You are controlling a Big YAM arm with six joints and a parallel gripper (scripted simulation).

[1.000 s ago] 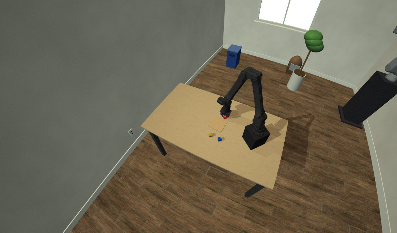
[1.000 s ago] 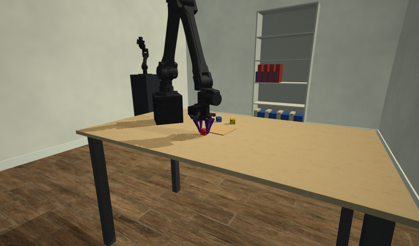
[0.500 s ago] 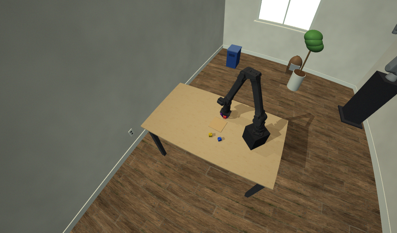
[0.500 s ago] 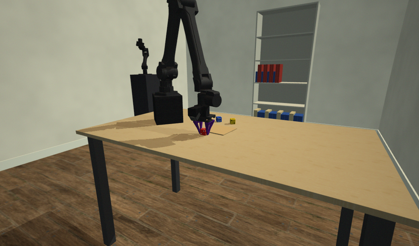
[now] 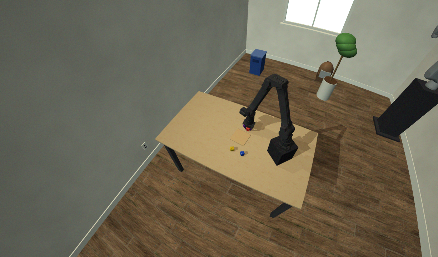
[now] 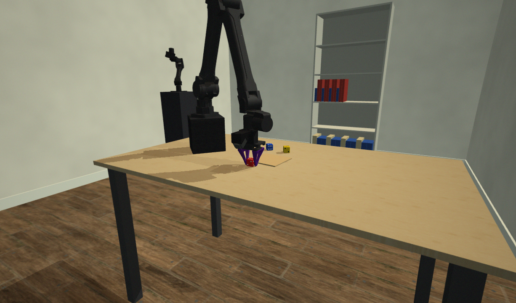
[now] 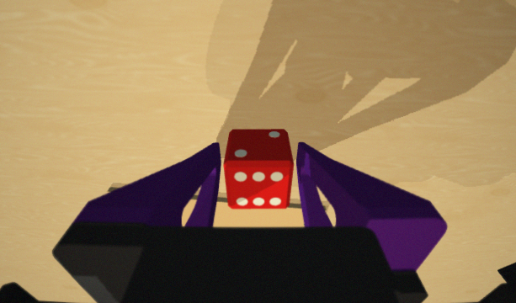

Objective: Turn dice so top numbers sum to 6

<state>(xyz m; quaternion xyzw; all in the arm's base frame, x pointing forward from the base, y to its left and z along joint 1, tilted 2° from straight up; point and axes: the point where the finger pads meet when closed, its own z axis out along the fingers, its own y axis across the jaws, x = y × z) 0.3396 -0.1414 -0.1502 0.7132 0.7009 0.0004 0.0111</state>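
A red die (image 7: 258, 168) sits on the table just off the far edge of the tan mat (image 5: 240, 136), with six pips on top and two facing the wrist camera. My gripper (image 7: 258, 151) is lowered around it, one purple finger on each side. A thin gap shows on both sides, so the fingers are open and not pressing on it. The die and gripper (image 6: 250, 162) also show in the exterior view. A yellow die (image 5: 232, 148) and a blue die (image 5: 242, 153) lie on the table beyond the mat's other side, off the mat.
The arm's black base (image 5: 282, 150) stands on the table near the mat. The table's edges are far from the dice. A bookshelf (image 6: 346, 75), a potted plant (image 5: 335, 64) and a blue bin (image 5: 257, 61) stand on the floor away from the table.
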